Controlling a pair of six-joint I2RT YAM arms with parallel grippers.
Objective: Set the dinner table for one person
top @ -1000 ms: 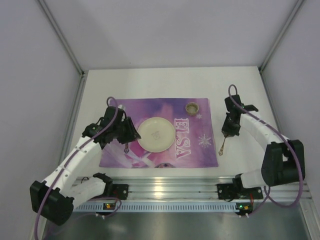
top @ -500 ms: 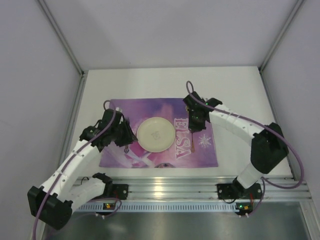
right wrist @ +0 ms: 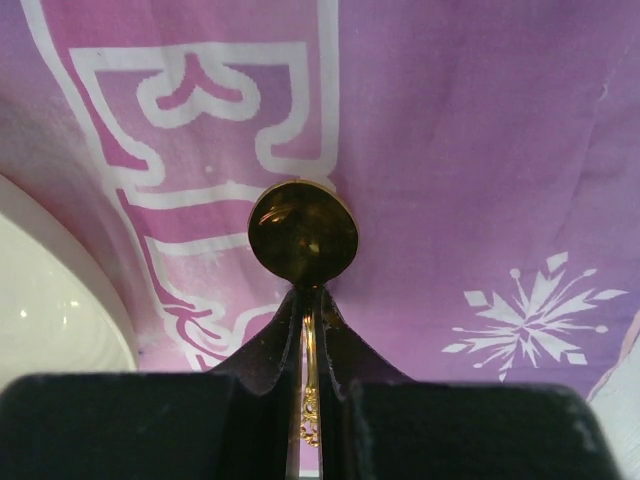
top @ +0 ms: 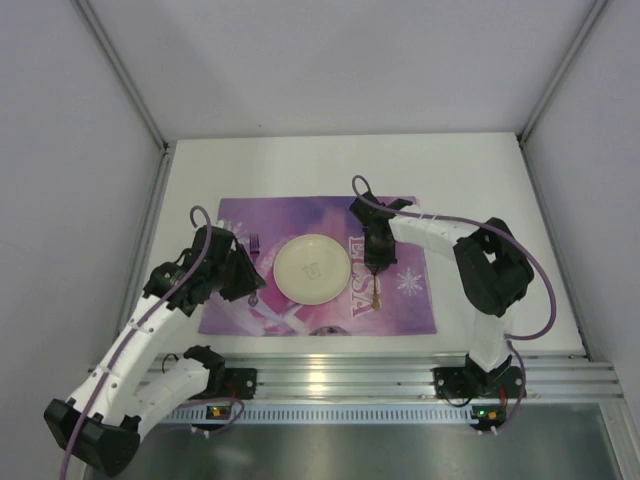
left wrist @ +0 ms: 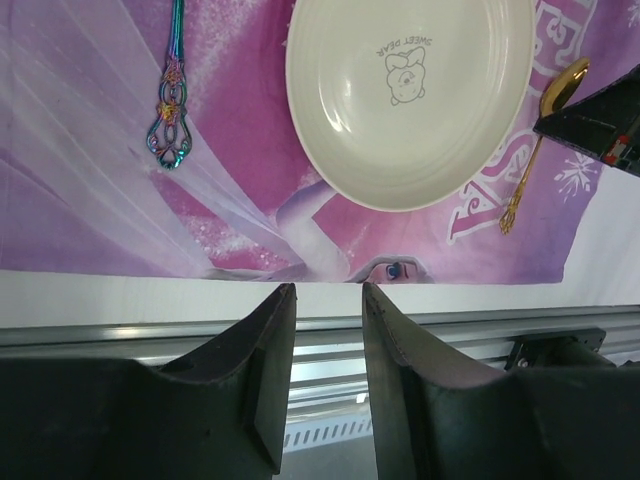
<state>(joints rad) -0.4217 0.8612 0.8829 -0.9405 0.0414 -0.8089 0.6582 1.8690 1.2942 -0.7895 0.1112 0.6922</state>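
Observation:
On the white dinner table (top: 470, 170) lies a purple "ELSA" placemat (top: 300, 214) with a cream plate (top: 311, 268) in its middle. My right gripper (top: 375, 264) hangs low over the mat just right of the plate, shut on a gold spoon (top: 376, 294) by the handle. The spoon's bowl (right wrist: 303, 232) sticks out past the gripper (right wrist: 310, 296) over the mat's lettering. My left gripper (top: 250, 283) is left of the plate, open (left wrist: 325, 300), with nothing between its fingers. An iridescent utensil (left wrist: 170, 110) lies on the mat left of the plate (left wrist: 410, 95).
A ribbed silver rail (top: 340, 375) runs along the table's near edge, with both arm bases bolted to it. White walls enclose the table on three sides. The right arm's dark gripper (left wrist: 595, 115) shows at the right edge of the left wrist view.
My right arm swung left from the bare table beside the mat, carrying the gold spoon to just right of the plate. My left arm drew back slightly to the left.

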